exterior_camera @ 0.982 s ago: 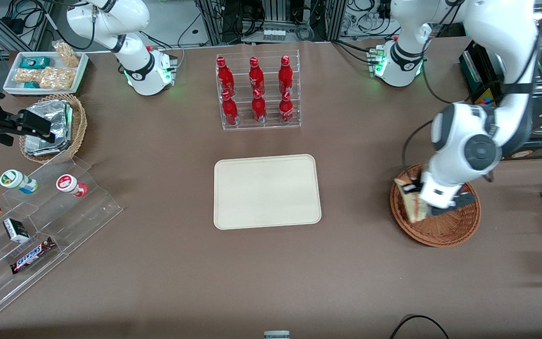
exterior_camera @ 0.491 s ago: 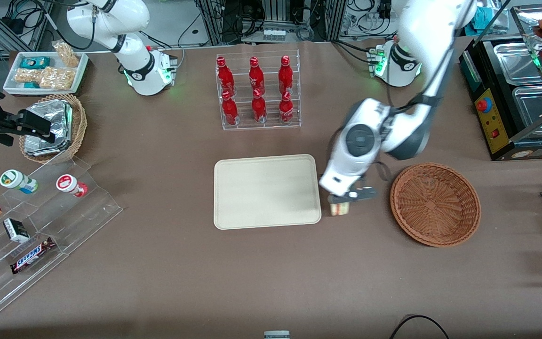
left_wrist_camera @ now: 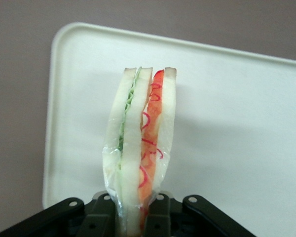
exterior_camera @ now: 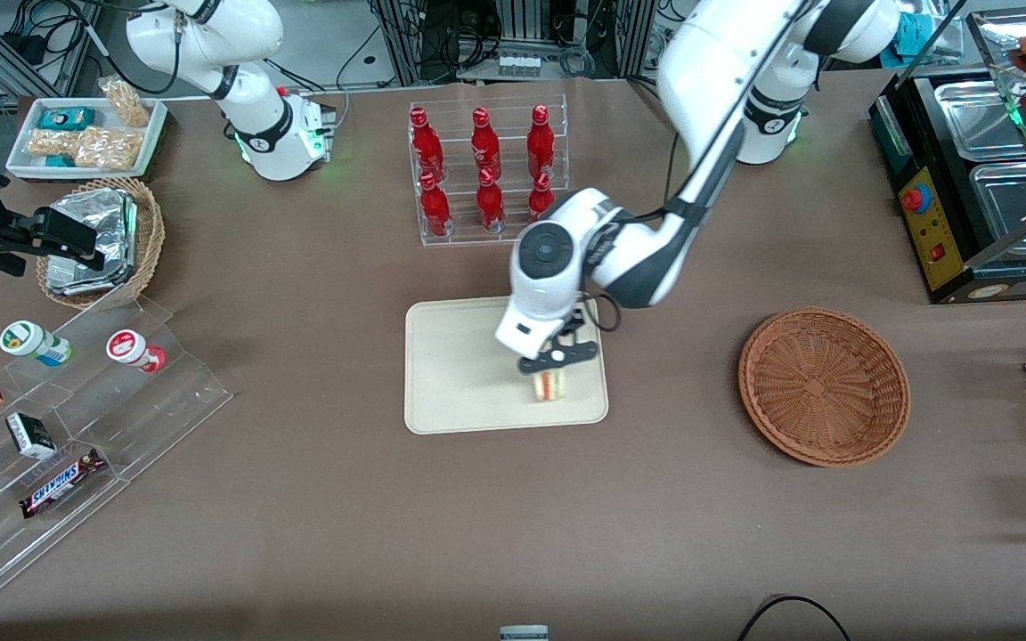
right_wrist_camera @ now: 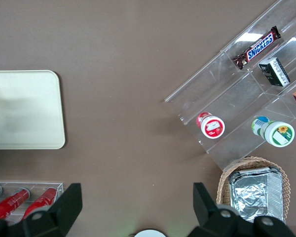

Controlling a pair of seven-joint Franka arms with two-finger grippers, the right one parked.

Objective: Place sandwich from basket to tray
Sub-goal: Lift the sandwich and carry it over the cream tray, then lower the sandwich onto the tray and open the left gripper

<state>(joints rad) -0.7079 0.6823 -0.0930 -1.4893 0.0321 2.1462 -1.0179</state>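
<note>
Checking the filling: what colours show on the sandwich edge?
Red and green between white bread on the sandwich, in the gripper; wrist view.

The gripper (exterior_camera: 556, 358), clamped on the sandwich (exterior_camera: 549, 385), hangs over bare tray (exterior_camera: 460, 374); only the bottle rack (exterior_camera: 487, 169) stands near

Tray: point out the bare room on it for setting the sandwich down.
The tray is bare toward the parked arm's end, from its rim to the sandwich. The gripper, shut on the sandwich, hangs over the side nearest the basket; only that side is taken.
</note>
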